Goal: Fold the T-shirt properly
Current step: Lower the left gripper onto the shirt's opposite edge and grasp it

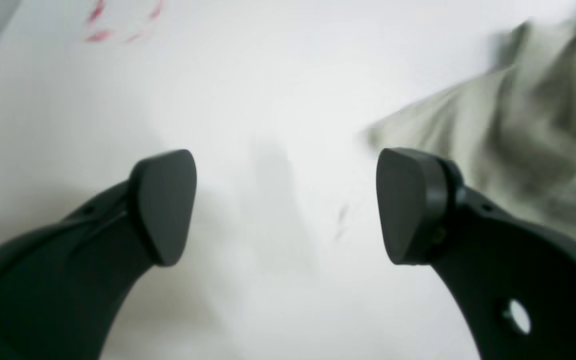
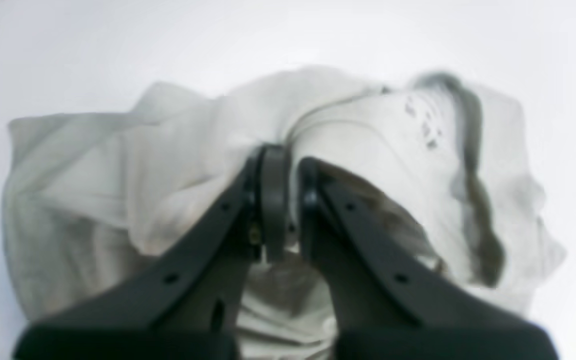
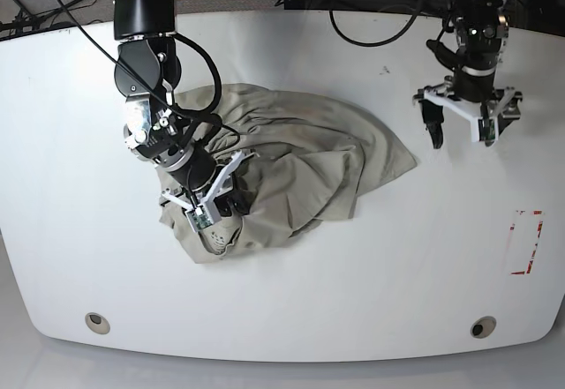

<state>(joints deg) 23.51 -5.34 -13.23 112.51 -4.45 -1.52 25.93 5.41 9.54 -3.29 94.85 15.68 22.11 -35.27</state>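
White tabletop (image 3: 291, 310) fills the base view, with cables on the floor along the top edge and a red mark (image 3: 527, 242) at the right. Left of centre lies the shirt (image 3: 300, 160), a rumpled khaki heap with nothing flat and no clean fold anywhere that I can see, so I judge the folding barely begun.

My right gripper (image 2: 288, 200), at lower left of the heap in the base view, has its jaws pressed together on a pinch of shirt cloth; in its wrist view the fabric bunches up around the fingertips, and the neckline with its dark printed label (image 2: 423, 125) sits toward the upper right.

My left gripper (image 1: 286, 205) hangs at upper right of the base view, well apart from the heap, jaws spread and holding nothing; its wrist view shows bare table between the pads and a corner of shirt at the right edge.

Still to do, as I judge it: spread the shirt flat, find sleeves and hem, then make the folds
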